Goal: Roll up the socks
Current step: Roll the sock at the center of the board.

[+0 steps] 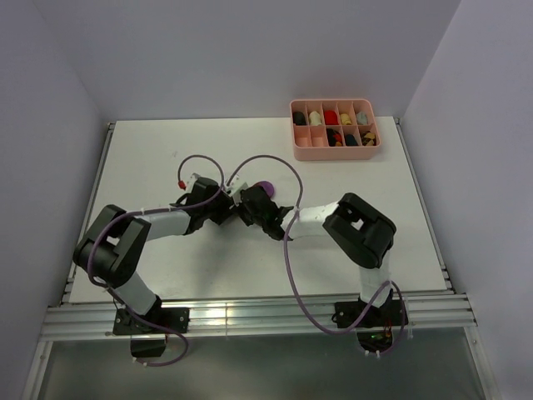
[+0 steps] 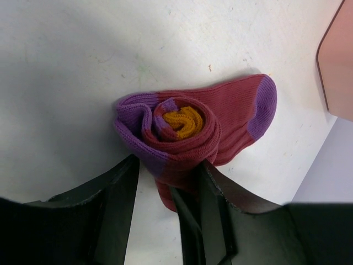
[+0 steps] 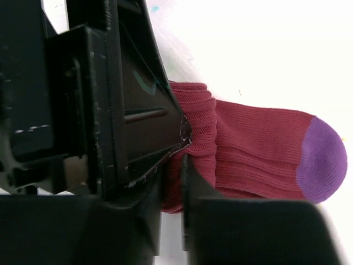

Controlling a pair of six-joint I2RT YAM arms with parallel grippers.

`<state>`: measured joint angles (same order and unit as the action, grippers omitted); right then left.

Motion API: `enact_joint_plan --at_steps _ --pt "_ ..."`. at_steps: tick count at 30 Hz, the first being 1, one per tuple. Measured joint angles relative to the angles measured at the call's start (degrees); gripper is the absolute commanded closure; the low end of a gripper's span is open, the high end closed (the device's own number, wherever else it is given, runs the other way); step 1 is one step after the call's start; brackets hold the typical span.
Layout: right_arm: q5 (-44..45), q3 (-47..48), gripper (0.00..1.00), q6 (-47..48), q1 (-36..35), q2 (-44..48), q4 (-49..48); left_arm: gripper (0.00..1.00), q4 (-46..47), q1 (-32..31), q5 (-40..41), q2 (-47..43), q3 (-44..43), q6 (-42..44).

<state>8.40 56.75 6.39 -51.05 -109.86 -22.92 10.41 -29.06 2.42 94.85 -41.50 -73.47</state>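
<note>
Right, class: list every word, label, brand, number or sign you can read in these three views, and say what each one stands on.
None: no text can be read in any view.
The sock shows only colour bands, no lettering.
The pink tray shows no label in the top view; anything printed on it would be too small to read.

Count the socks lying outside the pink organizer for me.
1: the red-and-purple sock, partly rolled, in the middle of the table, held by the right gripper. Another could be hidden inside the roll.
</note>
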Motion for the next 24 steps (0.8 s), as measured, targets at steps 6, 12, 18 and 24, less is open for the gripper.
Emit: enact_joint_plan --at_steps 6,12,18,24 --pt "-3.3 1.4 1.0 -2.5 0.6 0.4 3.4 0.37 -4.3 0.2 0.9 -2.2 0.0 0.5" --pt "-15.5 1.5 1.0 -9.0 5.6 1.1 4.5 0.25 -9.0 0.0 2.2 -6.8 0.9 0.6" --pt "-32.4 2.2 1.0 -18.8 13.7 -0.3 4.5 0.19 -11.0 -0.1 3.7 -12.2 4.4 0.2" --pt "-45.5 5.9 1.0 -28.2 19.2 -5.3 4.5 0.19 -9.3 -0.1 4.1 -13.6 6.8 0.3"
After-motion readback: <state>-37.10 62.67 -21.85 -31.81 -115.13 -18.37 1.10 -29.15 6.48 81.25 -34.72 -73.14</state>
